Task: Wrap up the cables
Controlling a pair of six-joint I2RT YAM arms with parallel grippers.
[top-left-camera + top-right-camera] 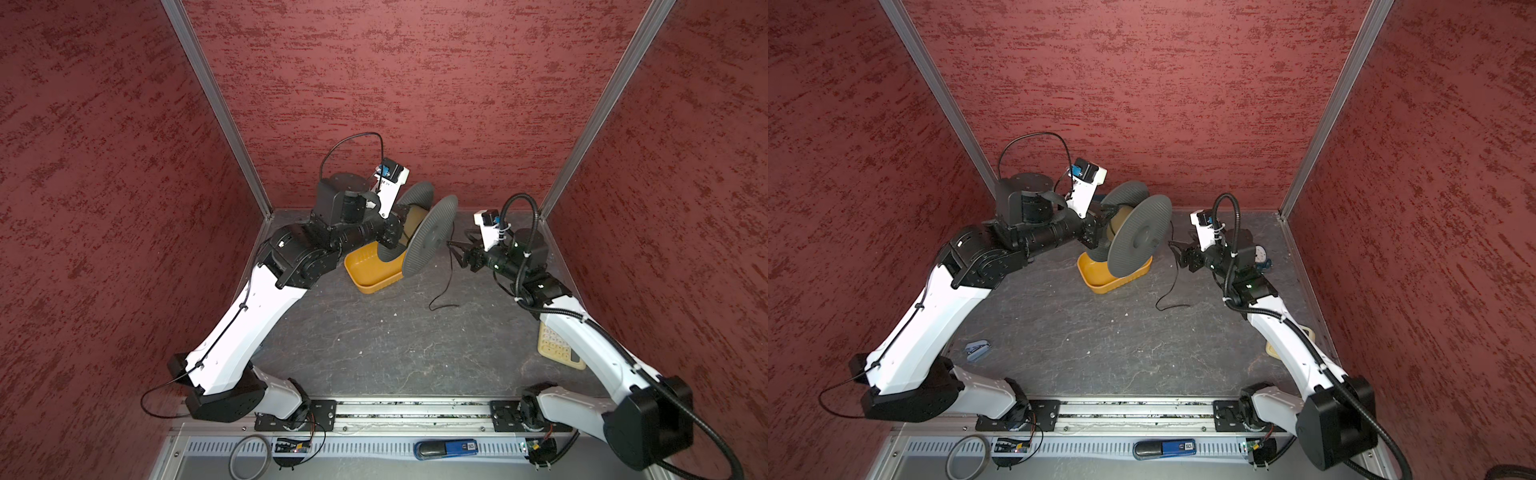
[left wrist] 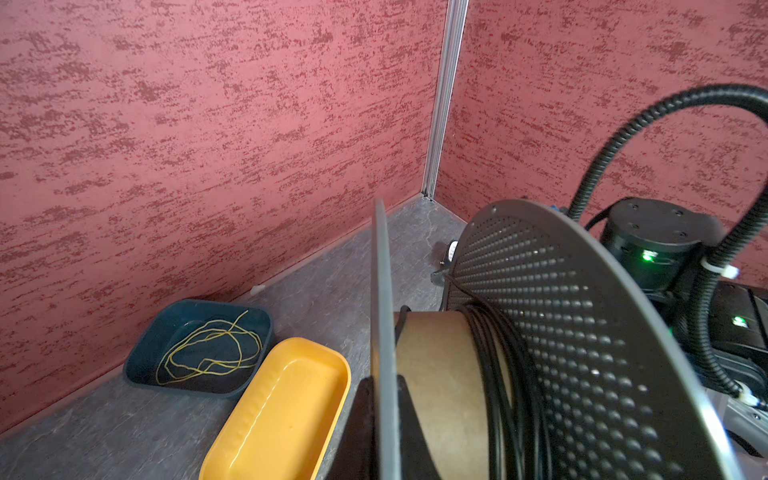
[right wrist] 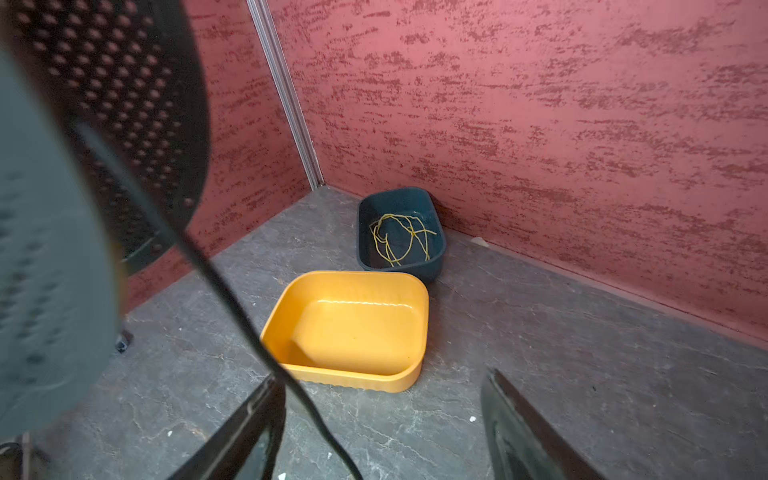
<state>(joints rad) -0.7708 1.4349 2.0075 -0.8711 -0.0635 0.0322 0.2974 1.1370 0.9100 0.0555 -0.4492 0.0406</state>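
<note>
A grey-flanged spool (image 1: 430, 237) (image 1: 1140, 237) with a cardboard core hangs tilted over the yellow tray (image 1: 365, 270) (image 1: 1100, 280). My left gripper (image 2: 386, 436) is shut on the edge of the spool's far flange. The black cable (image 2: 498, 374) is wound in several turns on the core. Its loose end (image 1: 441, 293) (image 1: 1177, 270) drops from the spool to the table. My right gripper (image 1: 456, 252) (image 1: 1177, 254) (image 3: 386, 428) stands open beside the near flange. The cable (image 3: 232, 299) runs close past one finger (image 3: 249, 428) with nothing gripping it.
A dark blue tray (image 2: 145, 361) (image 3: 399, 195) holding thin yellow-green wire (image 2: 208, 349) sits by the back wall behind the yellow tray (image 2: 291, 415) (image 3: 353, 380). A beige keypad (image 1: 557, 349) lies under the right arm, a small blue object (image 1: 978, 349) near the left arm.
</note>
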